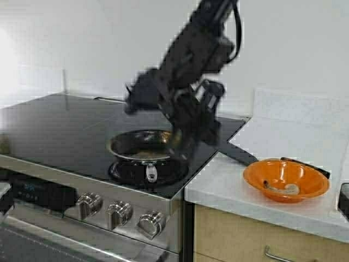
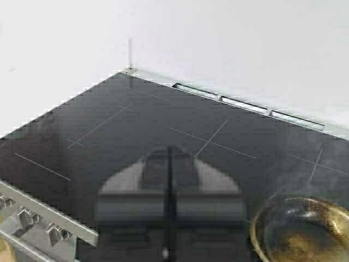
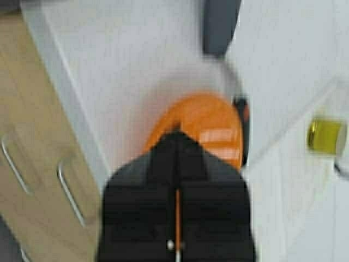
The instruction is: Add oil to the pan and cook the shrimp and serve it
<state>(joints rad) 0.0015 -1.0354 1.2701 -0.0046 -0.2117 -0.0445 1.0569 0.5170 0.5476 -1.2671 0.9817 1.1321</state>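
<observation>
The pan (image 1: 143,148) sits on the front burner of the black stove, its inside browned; no lumps show in it, and its rim (image 2: 302,232) gives off a wisp of steam. Pale shrimp (image 1: 284,189) lie in the orange bowl (image 1: 311,183) on the counter. My left gripper (image 2: 169,158) hovers shut and empty over the glass cooktop, apart from the pan. Near the stove's right edge, my right gripper (image 3: 175,136) is shut with nothing in it. A blurred dark arm (image 1: 191,65) crosses the high view above the pan. The oil (image 3: 324,135) shows as a yellow patch farther along the counter.
A black spatula (image 1: 240,155) lies on the white counter (image 1: 229,180) behind the bowl, its blade near the stove edge. Stove knobs (image 1: 117,212) line the front panel. Wooden drawers (image 3: 32,164) sit under the counter. A white wall backs the stove.
</observation>
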